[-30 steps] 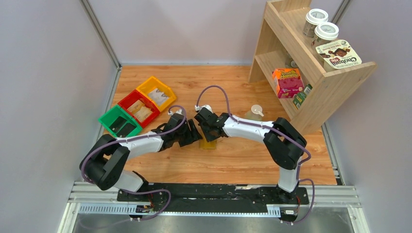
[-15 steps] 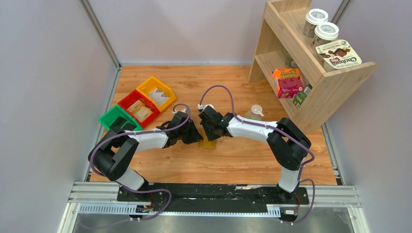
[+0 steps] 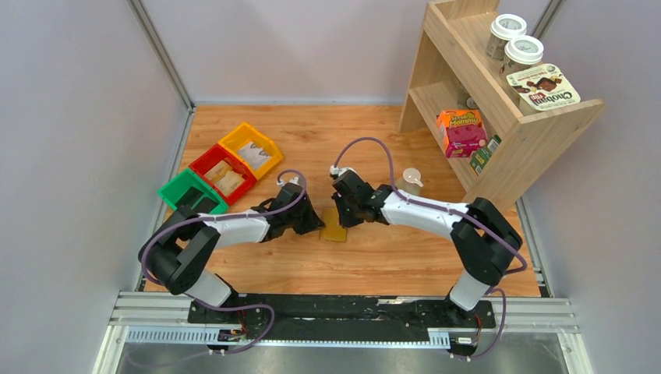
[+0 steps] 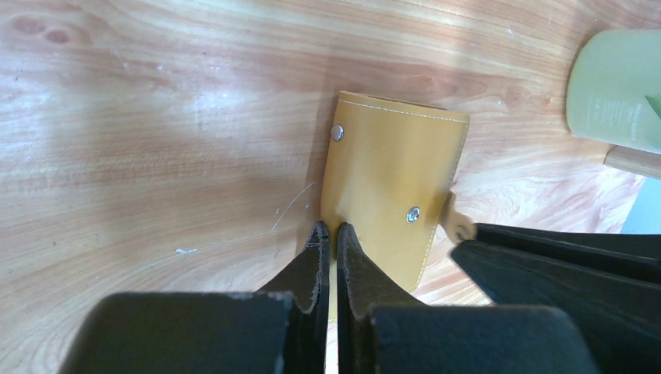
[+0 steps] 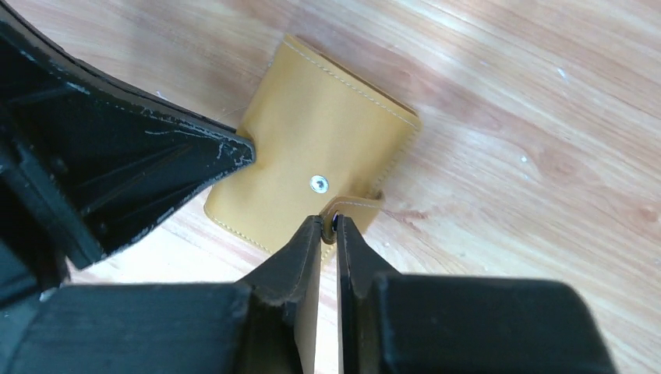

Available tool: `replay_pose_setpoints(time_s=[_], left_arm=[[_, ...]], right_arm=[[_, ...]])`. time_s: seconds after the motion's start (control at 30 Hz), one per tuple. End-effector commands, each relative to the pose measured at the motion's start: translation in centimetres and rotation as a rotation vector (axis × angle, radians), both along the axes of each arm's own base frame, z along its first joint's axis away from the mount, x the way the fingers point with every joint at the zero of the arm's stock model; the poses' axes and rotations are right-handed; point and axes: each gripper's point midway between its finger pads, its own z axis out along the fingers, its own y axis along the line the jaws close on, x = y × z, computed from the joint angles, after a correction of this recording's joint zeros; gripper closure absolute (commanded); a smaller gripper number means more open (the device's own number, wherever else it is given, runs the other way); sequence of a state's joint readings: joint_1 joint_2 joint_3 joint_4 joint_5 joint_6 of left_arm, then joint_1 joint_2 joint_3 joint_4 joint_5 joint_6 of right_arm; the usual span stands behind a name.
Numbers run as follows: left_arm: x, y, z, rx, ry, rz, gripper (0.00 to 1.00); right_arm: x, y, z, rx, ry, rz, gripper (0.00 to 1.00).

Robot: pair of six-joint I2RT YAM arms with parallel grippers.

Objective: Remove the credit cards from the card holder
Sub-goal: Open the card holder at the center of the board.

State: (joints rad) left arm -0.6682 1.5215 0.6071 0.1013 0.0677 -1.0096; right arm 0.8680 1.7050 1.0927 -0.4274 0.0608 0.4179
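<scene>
Holder (image 4: 390, 187): lying folded, just ahead of both sets of fingertips.
Left gripper (image 4: 331, 232): fingers shut, tips touching the holder's near edge; whether they are pinching it, I cannot tell.
Right gripper (image 5: 329, 224): pinching the tab (image 5: 357, 204) between its tips.
Cards: not showing, presumably inside.
Doing it well: left pinning the holder down while right is peeling the tab up gently, unsnapping it.

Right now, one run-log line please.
card holder: folded, lying flat, unsnapped | left gripper: shut at its edge | right gripper: pinching snap tab | credit cards: none visible
</scene>
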Motion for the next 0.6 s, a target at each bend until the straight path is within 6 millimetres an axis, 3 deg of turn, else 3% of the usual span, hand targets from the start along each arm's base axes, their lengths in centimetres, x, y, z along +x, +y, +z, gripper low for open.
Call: replay_pose_setpoints(time_s=[0.0, 0.13, 0.23, 0.57], left_arm=[[-1.4, 2.3, -1.9, 0.093, 0.044, 0.041, 1.00], [-1.5, 2.2, -1.6, 0.085, 0.036, 0.040, 1.00], [-1.7, 2.2, -1.5, 0.083, 0.034, 0.035, 1.00], [-1.6, 2.7, -1.5, 0.101, 0.017, 0.052, 1.00]], right_arm=[[0.8, -0.3, 3.1, 0.133, -0.048, -0.092, 0.93], [1.0, -3.4, 1.5, 0.091, -0.024, -0.201, 0.85], [0.5, -4.5, 0.5, 0.079, -0.002, -0.231, 0.82], [0.8, -2.4, 0.8, 0.181, 0.025, -0.213, 0.57]])
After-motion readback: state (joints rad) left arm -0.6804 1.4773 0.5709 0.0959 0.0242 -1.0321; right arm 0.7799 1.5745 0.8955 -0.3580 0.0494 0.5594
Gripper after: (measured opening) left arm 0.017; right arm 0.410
